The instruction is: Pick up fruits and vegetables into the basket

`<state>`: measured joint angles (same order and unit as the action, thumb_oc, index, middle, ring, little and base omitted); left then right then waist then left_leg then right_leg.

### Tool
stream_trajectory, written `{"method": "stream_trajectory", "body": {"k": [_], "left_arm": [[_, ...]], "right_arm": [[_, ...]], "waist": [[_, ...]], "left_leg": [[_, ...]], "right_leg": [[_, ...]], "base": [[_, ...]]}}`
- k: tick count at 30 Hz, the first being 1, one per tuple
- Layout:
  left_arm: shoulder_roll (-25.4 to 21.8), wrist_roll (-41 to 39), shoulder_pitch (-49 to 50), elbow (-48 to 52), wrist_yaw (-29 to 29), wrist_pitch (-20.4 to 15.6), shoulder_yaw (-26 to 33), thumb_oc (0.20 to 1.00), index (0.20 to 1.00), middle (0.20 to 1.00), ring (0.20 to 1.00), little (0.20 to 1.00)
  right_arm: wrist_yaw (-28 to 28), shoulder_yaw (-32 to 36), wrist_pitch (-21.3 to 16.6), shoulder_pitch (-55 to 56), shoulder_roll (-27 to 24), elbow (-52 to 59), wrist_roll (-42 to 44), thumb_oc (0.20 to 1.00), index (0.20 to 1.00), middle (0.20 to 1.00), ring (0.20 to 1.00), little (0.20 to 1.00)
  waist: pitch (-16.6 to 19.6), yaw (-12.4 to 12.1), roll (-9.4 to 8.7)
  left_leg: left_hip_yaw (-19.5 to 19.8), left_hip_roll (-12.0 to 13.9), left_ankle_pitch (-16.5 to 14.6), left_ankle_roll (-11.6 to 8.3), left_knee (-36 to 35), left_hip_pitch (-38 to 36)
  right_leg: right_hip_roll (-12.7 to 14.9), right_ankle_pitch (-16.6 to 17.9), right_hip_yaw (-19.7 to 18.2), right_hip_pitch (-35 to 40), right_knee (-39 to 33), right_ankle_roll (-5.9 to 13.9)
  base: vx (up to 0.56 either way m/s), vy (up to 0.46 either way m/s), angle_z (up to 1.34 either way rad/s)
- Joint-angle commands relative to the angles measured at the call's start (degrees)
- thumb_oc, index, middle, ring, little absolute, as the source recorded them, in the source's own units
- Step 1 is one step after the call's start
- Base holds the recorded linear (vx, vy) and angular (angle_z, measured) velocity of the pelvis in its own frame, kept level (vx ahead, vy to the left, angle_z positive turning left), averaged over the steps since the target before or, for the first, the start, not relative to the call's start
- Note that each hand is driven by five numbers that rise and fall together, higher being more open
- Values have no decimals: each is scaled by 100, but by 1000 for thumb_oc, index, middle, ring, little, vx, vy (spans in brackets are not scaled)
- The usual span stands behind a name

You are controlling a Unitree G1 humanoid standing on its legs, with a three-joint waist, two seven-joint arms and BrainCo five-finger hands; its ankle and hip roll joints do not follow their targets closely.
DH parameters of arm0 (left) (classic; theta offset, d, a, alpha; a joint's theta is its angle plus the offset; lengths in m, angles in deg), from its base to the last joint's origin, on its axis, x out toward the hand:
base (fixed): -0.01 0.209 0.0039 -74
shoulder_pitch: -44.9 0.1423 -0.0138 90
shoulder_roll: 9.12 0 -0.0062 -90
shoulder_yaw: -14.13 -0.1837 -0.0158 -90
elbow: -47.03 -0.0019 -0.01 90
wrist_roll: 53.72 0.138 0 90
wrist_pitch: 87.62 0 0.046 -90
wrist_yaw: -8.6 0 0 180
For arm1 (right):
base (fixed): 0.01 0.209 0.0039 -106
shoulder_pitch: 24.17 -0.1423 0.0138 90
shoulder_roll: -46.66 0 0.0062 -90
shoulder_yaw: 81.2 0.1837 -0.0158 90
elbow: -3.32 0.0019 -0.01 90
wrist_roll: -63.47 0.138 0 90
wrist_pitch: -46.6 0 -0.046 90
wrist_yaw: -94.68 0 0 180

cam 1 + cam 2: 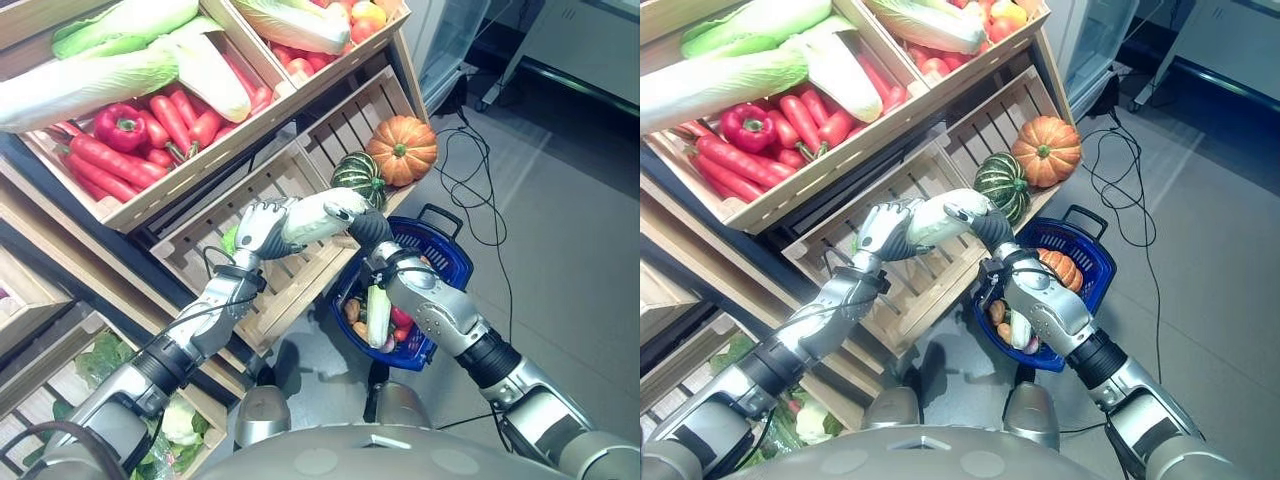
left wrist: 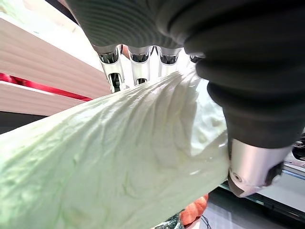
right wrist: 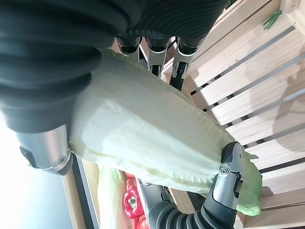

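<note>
Now both hands hold one napa cabbage (image 1: 318, 218) above the shelf crate, left of the blue basket (image 1: 447, 262).
Left hand (image 1: 262, 230) fingers wrap its left end, right hand (image 1: 368, 228) fingers clamp the right end. Risk, judged: soft leaves could tear or slip if either hand lets go early, missing the already crowded basket.

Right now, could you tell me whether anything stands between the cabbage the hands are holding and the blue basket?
The right hand and the crate's front edge do. The cabbage is held by the left hand and right hand above the shelf crate, left of the blue basket, whose rim beside the right forearm is open.
</note>
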<state>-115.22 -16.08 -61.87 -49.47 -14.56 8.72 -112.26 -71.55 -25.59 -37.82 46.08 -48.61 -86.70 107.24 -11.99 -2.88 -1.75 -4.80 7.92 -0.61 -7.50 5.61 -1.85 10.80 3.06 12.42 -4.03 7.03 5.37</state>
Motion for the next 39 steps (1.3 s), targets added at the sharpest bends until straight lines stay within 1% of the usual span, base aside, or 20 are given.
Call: {"method": "stream_trajectory", "body": {"k": [1, 4, 5, 7, 10, 13, 15, 16, 18, 20, 21, 23, 25, 26, 28, 31, 34, 37, 38, 39], "left_arm": [[273, 85, -849, 510, 122, -296, -602, 1000, 1000, 1000, 1000, 1000], [312, -29, -843, 472, 231, -258, -635, 1000, 1000, 1000, 1000, 1000], [322, -75, -794, 430, 322, -152, -648, 1000, 1000, 1000, 1000, 1000], [300, -145, -682, 335, 362, -64, -606, 1000, 1000, 1000, 1000, 1000], [218, -215, -452, 257, 393, 23, -438, 1000, 1000, 1000, 1000, 1000], [63, -693, -39, 101, 467, 84, -149, 1000, 1000, 1000, 1000, 1000], [-30, -998, 322, -9, 482, 5, 110, 1000, 1000, 1000, 1000, 1000], [-64, -1290, 501, -63, 441, -60, 247, 1000, 1000, 1000, 1000, 1000], [-85, -1721, 1010, -213, 281, -413, 684, 1000, 1000, 1000, 1000, 1000], [-103, -1911, 1192, -271, 157, -545, 831, 1000, 1000, 1000, 1000, 1000], [-90, -2163, 1422, -336, 91, -680, 1090, 1000, 1000, 1000, 1000, 1000], [-90, -2234, 1607, -390, 23, -835, 1274, 1000, 1000, 1000, 1000, 1000], [-67, -2484, 1977, -510, -73, -1200, 1718, 1000, 1000, 1000, 1000, 1000], [-56, -2600, 2070, -521, -99, -1298, 1846, 1000, 1000, 1000, 1000, 1000], [-47, -2680, 2150, -551, -141, -1406, 1946, 1000, 1000, 1000, 1000, 1000], [-39, -2963, 2316, -599, -205, -1816, 2246, 1000, 1000, 1000, 1000, 1000], [-39, -3102, 2397, -499, -220, -2150, 2399, 1000, 1000, 1000, 1000, 1000], [-83, -3320, 2479, -209, 31, -2599, 2545, 1000, 1000, 1000, 1000, 1000], [-86, -3343, 2488, -184, 62, -2651, 2555, 1000, 1000, 1000, 1000, 1000], [-108, -3478, 2559, 30, 269, -2913, 2604, 1000, 1000, 1000, 1000, 1000]], "right_arm": [[-184, -559, -370, -575, 572, 430, -168, 200, 200, 200, 200, 200], [-127, -528, -412, -597, 553, 456, -221, 200, 200, 200, 200, 200], [-55, -435, -501, -587, 496, 527, -359, 200, 200, 200, 200, 200], [22, -235, -563, -535, 382, 644, -460, 200, 200, 200, 200, 200], [28, 137, -554, -393, 185, 827, -525, 200, 200, 200, 200, 200], [69, 668, -612, -113, -149, 1086, -652, 200, 200, 200, 200, 200], [9, 1069, -654, 177, -374, 1276, -709, 200, 200, 200, 200, 200], [-5, 1260, -682, 322, -468, 1349, -768, 200, 200, 200, 200, 200], [-121, 1764, -860, 771, -697, 1477, -859, 200, 200, 200, 200, 200], [-134, 1971, -935, 924, -757, 1493, -897, 200, 200, 200, 200, 200], [-145, 2241, -1050, 1142, -833, 1508, -935, 200, 200, 200, 200, 200], [-193, 2462, -1121, 1293, -880, 1521, -936, 200, 200, 200, 200, 200], [-205, 2960, -1324, 1629, -954, 1528, -988, 200, 200, 200, 200, 200], [-173, 3119, -1389, 1718, -974, 1516, -1023, 200, 200, 200, 200, 200], [-160, 3252, -1449, 1792, -1002, 1496, -1031, 200, 200, 200, 200, 200], [-37, 3652, -1561, 1958, -1118, 1403, -1125, 200, 200, 200, 200, 200], [19, 3874, -1613, 2019, -1174, 1268, -1135, 200, 200, 200, 200, 200], [115, 4027, -1677, 2077, -1205, 1133, -1156, 200, 200, 200, 200, 200], [123, 4036, -1666, 2079, -1203, 1123, -1155, 200, 200, 200, 200, 200], [140, 4102, -1700, 2135, -1201, 1003, -1169, 200, 200, 200, 200, 200]], "waist": [[-107, -5, -131], [-96, 10, -124], [-84, 34, -107], [-89, 60, -95], [-94, 105, -75], [-119, 170, -60], [-149, 210, -37], [-164, 230, -27], [-218, 264, -11], [-244, 284, -3], [-290, 301, -2], [-330, 313, -3], [-445, 342, -16], [-501, 349, -16], [-550, 358, -13], [-795, 387, 24], [-987, 394, 81], [-1226, 378, 163], [-1238, 377, 171], [-1362, 366, 227]], "left_leg": [[-140, -69, -588, 350, 66, 54], [-159, -58, -569, 347, 38, 33], [-172, -48, -559, 344, 1, 4], [-190, -31, -550, 337, -7, -3], [-217, -16, -546, 338, -18, -16], [-266, 11, -545, 343, -3, -28], [-291, 35, -541, 345, 12, -24], [-302, 44, -536, 344, 17, -16], [-340, 70, -542, 353, 44, 3], [-353, 82, -543, 352, 62, 21], [-374, 100, -548, 358, 100, 60], [-383, 111, -552, 359, 122, 85], [-406, 140, -535, 361, 167, 196], [-407, 149, -522, 358, 178, 245], [-403, 159, -509, 355, 196, 302], [-381, 168, -459, 345, 284, 539], [-360, 173, -420, 332, 352, 729], [-320, 178, -367, 320, 452, 969], [-316, 179, -363, 319, 463, 992], [-283, 179, -330, 309, 523, 1135]], "right_leg": [[361, -660, -74, 597, -30, 577], [359, -656, -74, 611, -43, 577], [351, -664, -75, 621, -53, 578], [342, -676, -88, 612, -37, 574], [323, -693, -106, 594, -14, 566], [298, -703, -141, 569, 12, 549], [279, -711, -174, 536, 41, 539], [269, -713, -193, 514, 55, 537], [249, -724, -216, 465, 95, 514], [238, -734, -230, 436, 121, 506], [229, -740, -246, 389, 156, 489], [222, -748, -248, 359, 178, 475], [205, -760, -240, 245, 240, 436], [199, -766, -232, 202, 261, 419], [195, -777, -223, 149, 296, 405], [175, -809, -202, -70, 435, 338], [164, -836, -184, -244, 545, 285], [151, -879, -142, -463, 717, 211], [151, -884, -138, -486, 736, 204], [134, -920, -112, -615, 855, 153]], "base": [[-6, -14, 10], [-2, -4, 4], [0, 0, 0], [0, 0, 0], [0, 0, 0], [-4, -7, -2], [-23, -22, -8], [-36, -26, -6], [-43, -30, -7], [-37, -27, -7], [-38, -31, -4], [-49, -43, -3], [-106, -76, -5], [-120, -66, -7], [-86, -33, -4], [-137, -33, -1], [-129, -30, 3], [-127, -37, 3], [-111, -46, 9], [-83, -48, 9]]}}
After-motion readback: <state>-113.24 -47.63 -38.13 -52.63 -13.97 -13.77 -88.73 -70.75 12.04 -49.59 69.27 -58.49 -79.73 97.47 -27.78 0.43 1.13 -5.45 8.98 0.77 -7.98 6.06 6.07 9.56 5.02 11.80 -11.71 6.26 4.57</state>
